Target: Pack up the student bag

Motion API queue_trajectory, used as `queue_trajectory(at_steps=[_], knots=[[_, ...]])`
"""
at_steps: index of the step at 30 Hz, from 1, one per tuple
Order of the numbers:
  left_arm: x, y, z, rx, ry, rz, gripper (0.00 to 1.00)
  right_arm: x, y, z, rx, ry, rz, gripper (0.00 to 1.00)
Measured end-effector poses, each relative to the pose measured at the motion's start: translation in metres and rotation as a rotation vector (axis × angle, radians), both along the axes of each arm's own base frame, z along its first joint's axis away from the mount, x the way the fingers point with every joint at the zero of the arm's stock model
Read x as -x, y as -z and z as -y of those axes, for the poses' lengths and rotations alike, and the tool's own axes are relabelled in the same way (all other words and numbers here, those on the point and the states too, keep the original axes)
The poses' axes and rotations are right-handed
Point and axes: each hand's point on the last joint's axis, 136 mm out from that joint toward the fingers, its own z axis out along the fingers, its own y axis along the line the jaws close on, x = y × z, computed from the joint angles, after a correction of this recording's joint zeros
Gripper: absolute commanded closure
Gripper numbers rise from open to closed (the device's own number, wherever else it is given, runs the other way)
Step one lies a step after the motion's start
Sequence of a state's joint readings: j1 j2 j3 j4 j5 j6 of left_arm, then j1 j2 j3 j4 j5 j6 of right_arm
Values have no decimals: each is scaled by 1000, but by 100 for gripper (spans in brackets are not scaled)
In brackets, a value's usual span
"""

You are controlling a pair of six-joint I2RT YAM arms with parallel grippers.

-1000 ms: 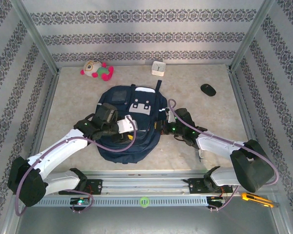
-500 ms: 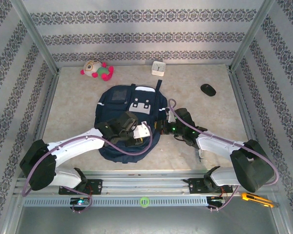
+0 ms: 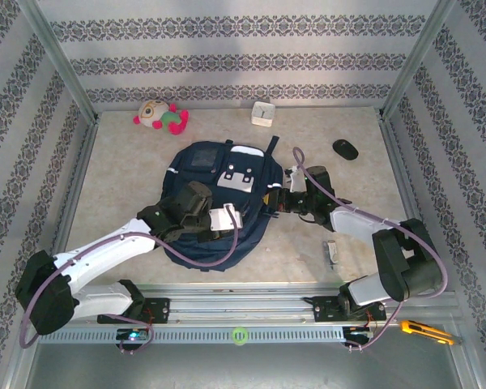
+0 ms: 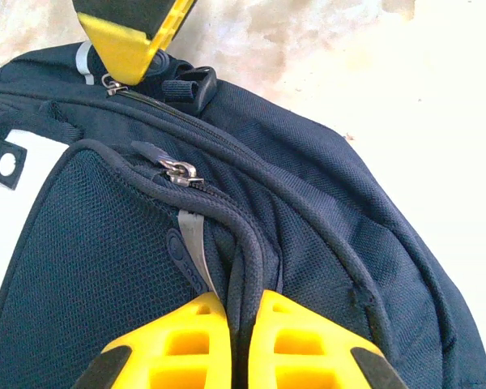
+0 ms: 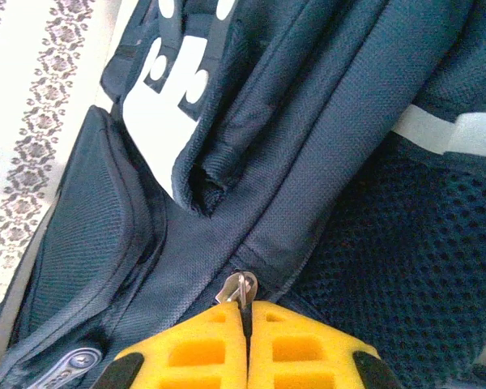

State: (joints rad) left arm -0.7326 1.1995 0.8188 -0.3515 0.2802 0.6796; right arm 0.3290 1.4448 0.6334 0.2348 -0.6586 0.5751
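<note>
Looking down from above, the student bag point(image 3: 219, 194) lies flat at the middle of the table point(image 3: 121, 178), between the two arms. The left gripper point(image 3: 236, 219) sits on its lower front, and the right gripper point(image 3: 280, 200) presses against its right side. A plush toy point(image 3: 160, 116), a small white box point(image 3: 263, 112) and a black computer mouse point(image 3: 345, 148) lie well apart from it toward the far edge. By my reading nothing is packed yet, and the bag is only being opened.

From the left wrist, the yellow fingers point(image 4: 170, 340) are clenched on a piped seam of the bag beside a mesh panel point(image 4: 89, 267), pinning it. A small oval rubber label point(image 4: 186, 261) sits there, its lettering too small to read.

From the right wrist, the fingers point(image 5: 186, 348) are pinched tight on a metal zipper pull point(image 5: 241, 285), and the zip looks closed. Opening it and loading the loose items remain. No other writing can be read.
</note>
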Motion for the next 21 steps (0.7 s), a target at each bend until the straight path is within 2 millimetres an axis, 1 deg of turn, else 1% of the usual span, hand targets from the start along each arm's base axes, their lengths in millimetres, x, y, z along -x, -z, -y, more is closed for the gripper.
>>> queue_trajectory(at_steps=[4,6,7,8,9,10,11,13,14,16,18,20,21], knots=[[1,1,1,27,-21,-21,100,1,-3,1,8,-15,18,83],[2,3,2,40,-34,-41,100,-3,-9,11,34,16,51,75],[3,4,2,43,-39,-51,97,-6,-13,18,48,36,69,71],[3,5,2,48,-46,-58,86,-7,-18,24,63,49,91,65],[3,5,2,53,-52,-64,73,-8,-24,29,81,59,122,59],[3,4,2,58,-56,-66,62,-7,-29,31,93,55,150,56],[3,3,2,64,-62,-69,55,-4,-35,32,105,42,183,54],[4,-3,0,80,-70,-66,47,4,-48,29,127,-10,267,48],[3,-8,-3,92,-76,-60,45,8,-56,27,142,-43,320,46],[0,-19,-14,117,-95,-48,39,17,-68,21,166,-112,418,45],[-4,-28,-30,135,-121,-37,28,28,-78,14,196,-199,524,42],[-4,-29,-44,121,-132,-41,24,37,-83,8,226,-282,608,43],[-3,-26,-49,101,-132,-46,23,41,-84,5,243,-332,651,44]])
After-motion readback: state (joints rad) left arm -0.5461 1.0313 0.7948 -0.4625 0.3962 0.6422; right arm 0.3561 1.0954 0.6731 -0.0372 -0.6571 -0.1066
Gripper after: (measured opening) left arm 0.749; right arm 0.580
